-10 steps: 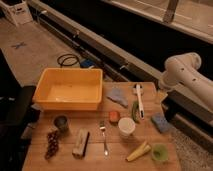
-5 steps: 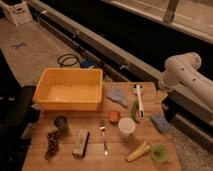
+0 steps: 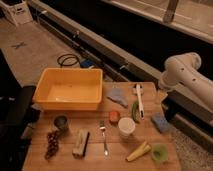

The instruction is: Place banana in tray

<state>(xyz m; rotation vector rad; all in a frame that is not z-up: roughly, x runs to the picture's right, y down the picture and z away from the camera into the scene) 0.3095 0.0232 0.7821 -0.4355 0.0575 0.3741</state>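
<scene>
Lying near the front edge of the table (image 3: 95,162), the banana (image 3: 138,151) points diagonally, its upper end toward a green cup (image 3: 159,152) just to its right. A white cup (image 3: 126,127) stands just behind it, and a fork (image 3: 104,137) lies to the left of that cup. The tray (image 3: 65,104) sits at the far left corner of the table, well apart from the banana, with nothing visible inside it.

The white arm (image 3: 181,74) bends beyond the table's far right corner. The tool (image 3: 163,91) hangs at its lower end, just off that corner and away from every item; I cannot tell whether it is open or closed.

Between tray and arm lie a blue cloth (image 3: 117,96), a white-handled brush (image 3: 139,97) and a green pod (image 3: 134,111) beside the brush. A blue sponge (image 3: 160,122) rests near the right edge. At front left are a dark cup (image 3: 61,122), grapes (image 3: 51,144) and a tan block (image 3: 80,144).
</scene>
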